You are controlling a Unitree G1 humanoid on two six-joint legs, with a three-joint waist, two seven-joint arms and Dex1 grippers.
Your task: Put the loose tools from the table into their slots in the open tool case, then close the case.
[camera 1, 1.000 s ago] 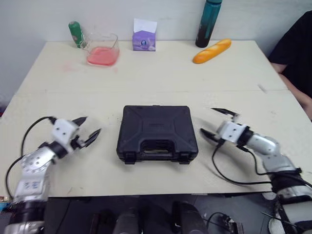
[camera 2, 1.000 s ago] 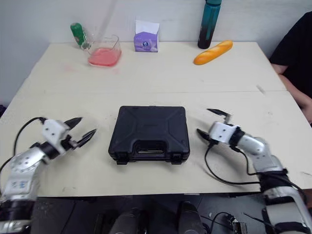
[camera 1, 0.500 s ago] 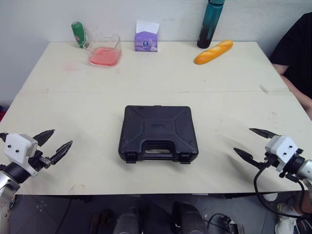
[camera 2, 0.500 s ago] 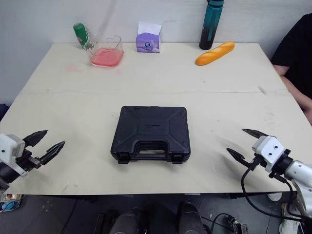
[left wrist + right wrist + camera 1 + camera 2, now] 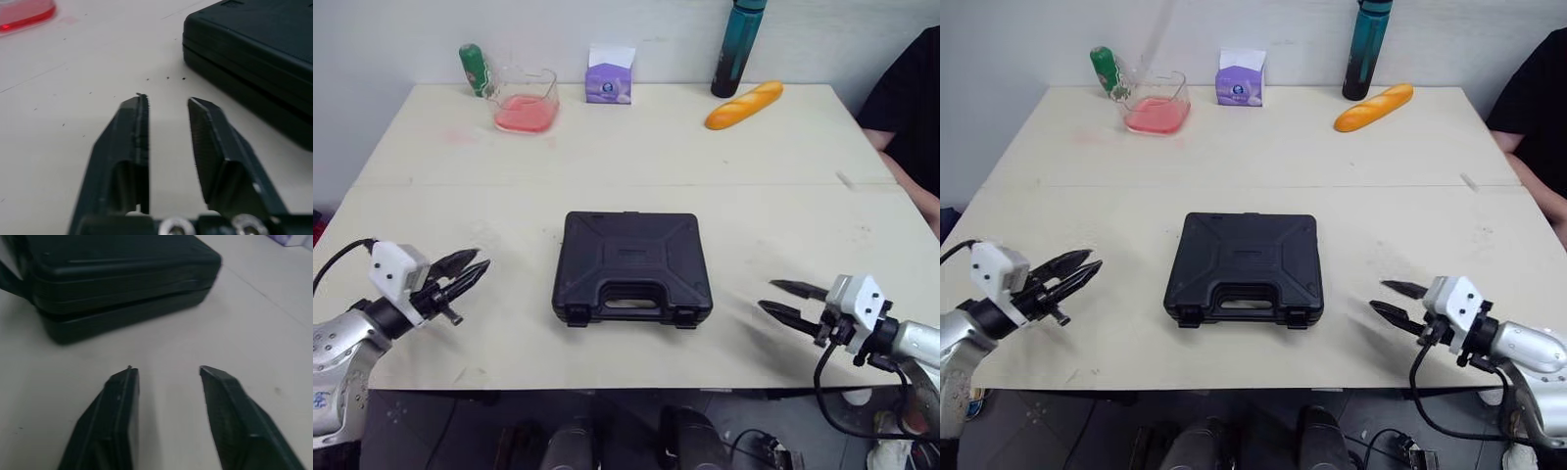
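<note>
Flanking your shut tool case [image 5: 631, 267] near the bench's [image 5: 626, 147] front edge, left claw [image 5: 482, 258] and right claw [image 5: 767, 294] sit partly spread, empty.

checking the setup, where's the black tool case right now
In the left eye view the black tool case lies shut at the front middle of the table, between the left tool and the right tool, touching neither.
</note>
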